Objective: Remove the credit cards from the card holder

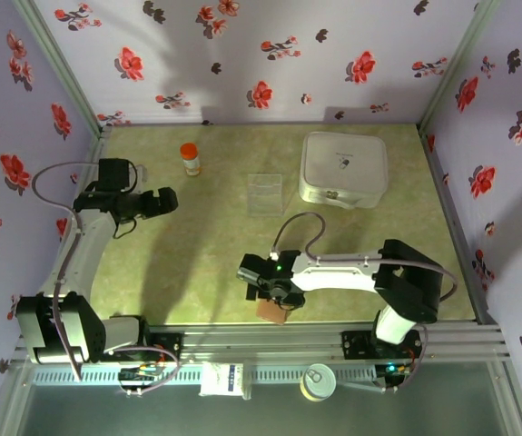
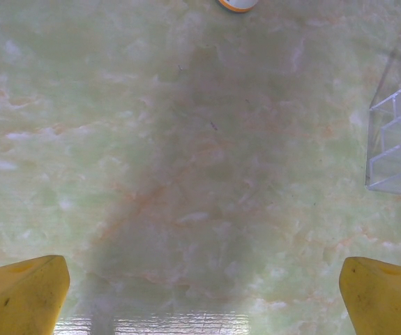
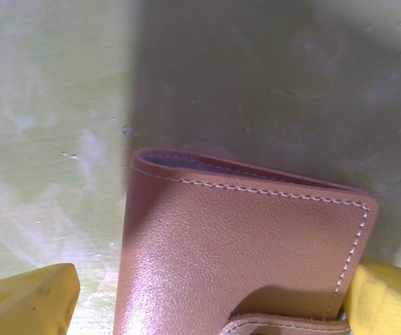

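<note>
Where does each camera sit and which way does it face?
Top external: above and behind the bases, looking down on the table; both arms show.
Left wrist: on the left arm, facing down at the table; left tool shows, open.
Right wrist: facing down on the card holder; right tool open around it.
Shared: top and right wrist, the card holder.

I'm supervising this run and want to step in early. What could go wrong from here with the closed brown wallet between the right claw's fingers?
1. The reddish-brown leather card holder lies folded shut; closing the open right claw across it would likely press it shut, cards unreached.
2. It sits close to the green marbled table's near edge, so a nudge might slide it off.
3. The open left claw hovers far away, too distant to brace it.
</note>
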Available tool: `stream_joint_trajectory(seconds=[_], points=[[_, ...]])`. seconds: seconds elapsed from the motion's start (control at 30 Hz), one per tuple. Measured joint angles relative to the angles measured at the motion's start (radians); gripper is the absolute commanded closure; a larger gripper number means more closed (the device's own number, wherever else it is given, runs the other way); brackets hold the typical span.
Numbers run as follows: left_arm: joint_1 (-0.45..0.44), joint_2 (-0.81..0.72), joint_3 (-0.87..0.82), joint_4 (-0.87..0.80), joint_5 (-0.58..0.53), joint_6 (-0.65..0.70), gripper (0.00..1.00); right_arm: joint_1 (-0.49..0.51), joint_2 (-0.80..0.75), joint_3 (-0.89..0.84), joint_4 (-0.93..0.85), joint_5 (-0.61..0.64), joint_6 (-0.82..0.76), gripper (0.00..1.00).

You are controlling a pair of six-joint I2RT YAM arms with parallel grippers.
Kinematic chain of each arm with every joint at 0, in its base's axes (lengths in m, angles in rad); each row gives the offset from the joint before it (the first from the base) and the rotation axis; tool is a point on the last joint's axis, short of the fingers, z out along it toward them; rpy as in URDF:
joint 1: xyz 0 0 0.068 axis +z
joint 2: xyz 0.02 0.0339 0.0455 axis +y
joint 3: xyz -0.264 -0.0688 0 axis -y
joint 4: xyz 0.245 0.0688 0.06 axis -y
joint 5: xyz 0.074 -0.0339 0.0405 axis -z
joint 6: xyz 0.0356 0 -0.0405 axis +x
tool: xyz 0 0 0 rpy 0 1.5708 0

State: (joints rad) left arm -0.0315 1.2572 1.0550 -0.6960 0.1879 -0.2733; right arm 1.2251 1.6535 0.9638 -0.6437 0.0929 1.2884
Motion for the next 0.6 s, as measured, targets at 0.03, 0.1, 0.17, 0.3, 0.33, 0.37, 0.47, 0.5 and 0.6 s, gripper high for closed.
stream_joint_trajectory(seconds=[0.03,0.1,0.17,0.3,0.33,0.37,0.47,0.5,0.6], points=[[0.000,0.000,0.000,0.000,0.000,0.000,0.00,0.000,0.002,0.003,-0.007,0.000,0.004,0.07],[0.000,0.000,0.000,0.000,0.000,0.000,0.00,0.000,0.006,0.016,-0.028,0.001,0.006,0.08],[0.002,0.000,0.000,0.000,0.000,0.000,0.00,0.000,0.009,0.032,-0.048,0.002,0.006,0.09],[0.006,0.000,0.000,0.001,0.001,0.000,0.00,0.000,0.016,0.038,-0.061,0.001,0.006,0.12],[0.006,0.000,0.000,0.001,0.001,0.000,0.00,0.000,0.020,0.038,-0.061,0.001,0.006,0.13],[0.007,0.000,0.000,0.002,0.001,0.000,0.00,0.000,0.024,0.038,-0.061,0.000,0.006,0.14],[0.012,0.000,0.000,0.002,0.001,0.000,0.00,-0.006,0.034,0.037,-0.061,-0.005,0.005,0.16],[0.013,0.000,0.000,0.002,0.001,0.000,0.00,-0.009,0.035,0.038,-0.061,-0.008,0.005,0.18],[0.017,0.000,0.000,0.002,0.001,0.000,0.00,-0.023,0.039,0.037,-0.056,-0.018,0.002,0.22]])
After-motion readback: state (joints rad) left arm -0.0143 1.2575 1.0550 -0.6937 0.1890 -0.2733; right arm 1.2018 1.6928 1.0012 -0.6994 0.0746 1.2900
